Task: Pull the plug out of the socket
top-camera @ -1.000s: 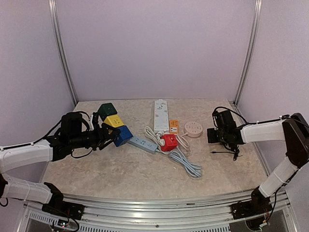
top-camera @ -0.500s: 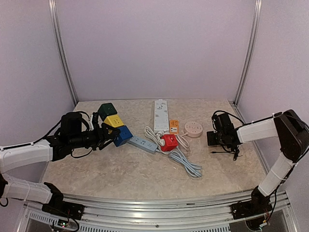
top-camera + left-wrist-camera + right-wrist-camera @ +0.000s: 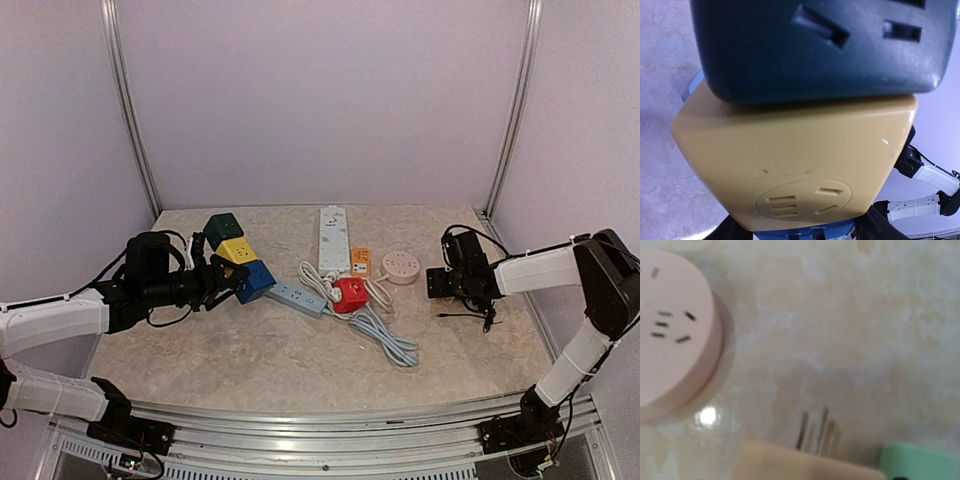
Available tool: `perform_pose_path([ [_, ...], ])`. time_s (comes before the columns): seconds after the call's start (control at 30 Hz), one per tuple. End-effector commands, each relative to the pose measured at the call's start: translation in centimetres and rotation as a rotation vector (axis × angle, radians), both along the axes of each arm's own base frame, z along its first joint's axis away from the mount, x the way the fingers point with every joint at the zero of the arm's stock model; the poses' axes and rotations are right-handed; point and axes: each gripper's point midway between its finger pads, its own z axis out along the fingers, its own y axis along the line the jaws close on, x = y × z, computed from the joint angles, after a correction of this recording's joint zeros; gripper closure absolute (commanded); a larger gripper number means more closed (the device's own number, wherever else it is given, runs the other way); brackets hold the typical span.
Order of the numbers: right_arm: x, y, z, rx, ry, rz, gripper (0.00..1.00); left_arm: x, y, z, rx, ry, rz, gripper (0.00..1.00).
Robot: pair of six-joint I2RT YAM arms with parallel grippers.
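Pale lilac walls; metal corner posts; beige marbled tabletop, possibly stone; even light.

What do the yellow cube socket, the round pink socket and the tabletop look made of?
Yellow cube socket: probably moulded plastic, smooth satin finish; rounded edges, soft sheen.
Round pink socket: likely matte plastic; even colour, clean-cut slots.
Tabletop: glossy, marble-patterned; mottled veining and a bright light reflection. Stone or laminate, cannot tell.

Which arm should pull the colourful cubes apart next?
Left. Its tool holds the blue cube, beside the yellow cube. The right tool is far across the table, next to the pink socket.
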Motion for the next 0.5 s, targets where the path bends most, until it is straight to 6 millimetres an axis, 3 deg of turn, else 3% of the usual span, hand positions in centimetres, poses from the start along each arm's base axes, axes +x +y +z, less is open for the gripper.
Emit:
perform_pose_path([
  [0.0, 0.1, -0.6, 2.5, 0.008, -0.06, -0.003, 0.15, 0.4, -0.3, 4.3, -0.06, -0.157, -0.019, 0.66],
  [0.13, -0.6, 0.1, 4.4, 0.046, -0.09, 0.057, 0.12, 0.4, -0.4, 4.6, -0.068, -0.165, -0.028, 0.65],
  [0.2, -1.2, 1.4, 6.4, 0.107, -0.137, 0.125, 0.12, 0.4, -0.5, 4.8, -0.071, -0.167, -0.031, 0.66],
  [0.33, -3.9, 6.0, 12.1, 0.239, -0.285, 0.343, 0.11, 0.1, -1.7, 5.9, -0.095, -0.188, -0.066, 0.66],
  [0.47, -7.7, 10.6, 17.2, 0.319, -0.416, 0.527, 0.09, -0.4, -4.4, 7.0, -0.108, -0.212, -0.138, 0.66],
])
